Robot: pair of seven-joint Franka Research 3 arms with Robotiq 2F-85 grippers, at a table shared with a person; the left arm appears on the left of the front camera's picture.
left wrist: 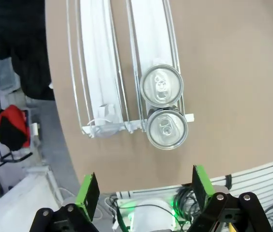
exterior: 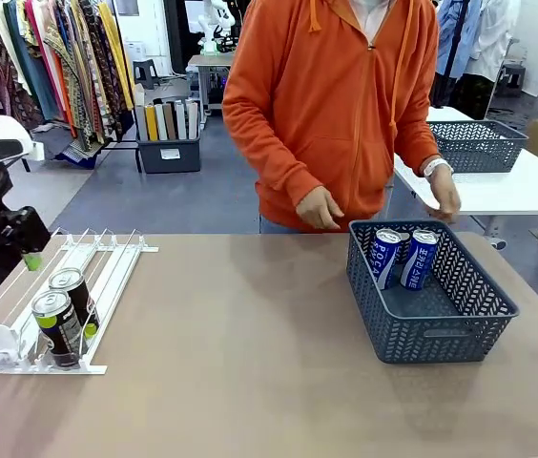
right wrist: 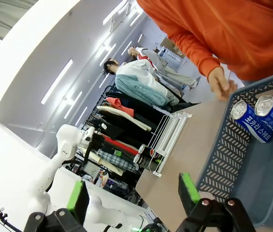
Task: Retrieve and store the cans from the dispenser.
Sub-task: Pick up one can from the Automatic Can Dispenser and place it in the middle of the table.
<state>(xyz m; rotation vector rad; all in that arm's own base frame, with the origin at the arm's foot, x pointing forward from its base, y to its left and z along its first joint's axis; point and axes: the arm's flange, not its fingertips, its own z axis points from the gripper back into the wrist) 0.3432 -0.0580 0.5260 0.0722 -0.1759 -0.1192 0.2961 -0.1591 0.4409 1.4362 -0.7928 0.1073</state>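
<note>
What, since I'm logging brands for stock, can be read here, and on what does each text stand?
"POCA", remaining letters unclear: left blue can in the grey basket.
"포카리스", Korean lettering, its end unclear: right blue can beside it.
Dark cans in the dispenser: label print too small to read.

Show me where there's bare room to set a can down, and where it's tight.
Widest bare patch: the table between the dispenser and the grey basket. The basket's near floor is bare too. Crowded: the dispenser's near end, with two dark cans, and the basket's far wall, with two blue cans.
</note>
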